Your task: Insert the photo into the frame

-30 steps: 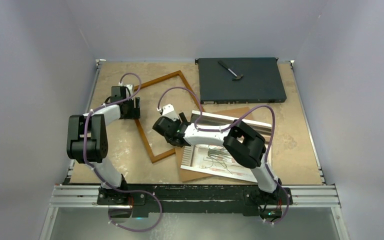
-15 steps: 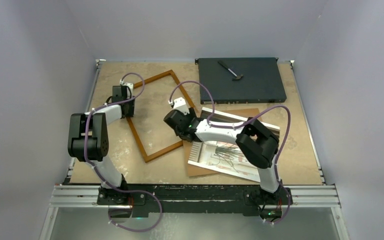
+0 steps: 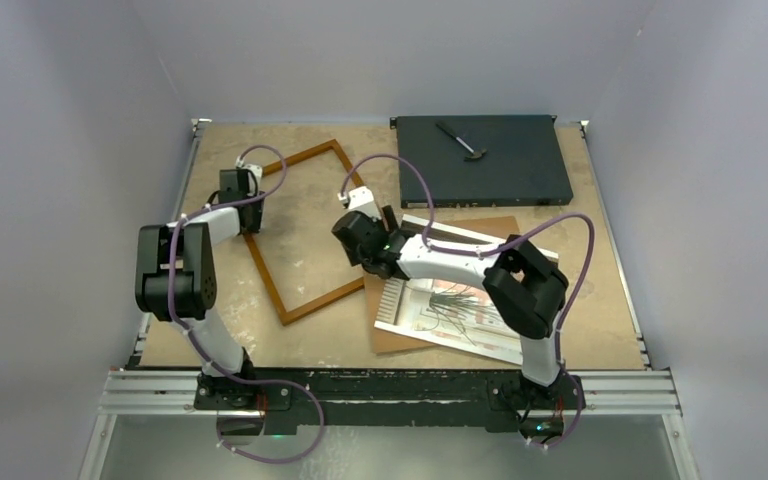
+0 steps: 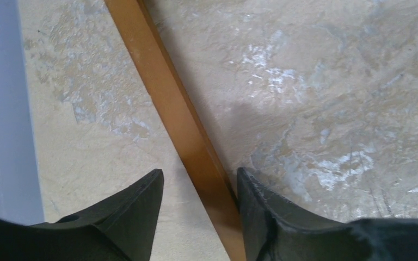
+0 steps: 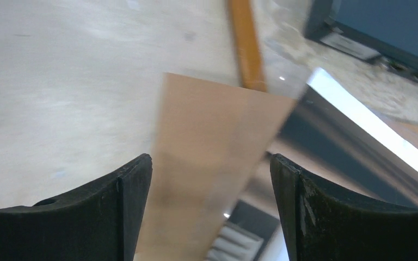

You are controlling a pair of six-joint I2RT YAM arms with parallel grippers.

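Half open, the left gripper (image 4: 198, 179) is set astride a rail of the frame (image 4: 168, 109), nothing clamped; the right gripper (image 5: 211, 163) is spread wide and empty over a brown board (image 5: 207, 136). The photo (image 3: 450, 305) is laid on that board, beside the frame.

The top view looks steeply down from above and behind the arm bases, far enough off to hold the whole mottled beige desk (image 3: 600, 300). The left wrist view sits close over the desk, facing down past the left tool (image 4: 200, 173) at one rail of the thin orange-brown wooden frame (image 4: 168, 109), which the top view shares. The right wrist view, equally near and blurred, looks past the right tool (image 5: 211, 157) across a brown hardboard sheet (image 5: 207, 136) towards a flat black box (image 5: 392, 22).
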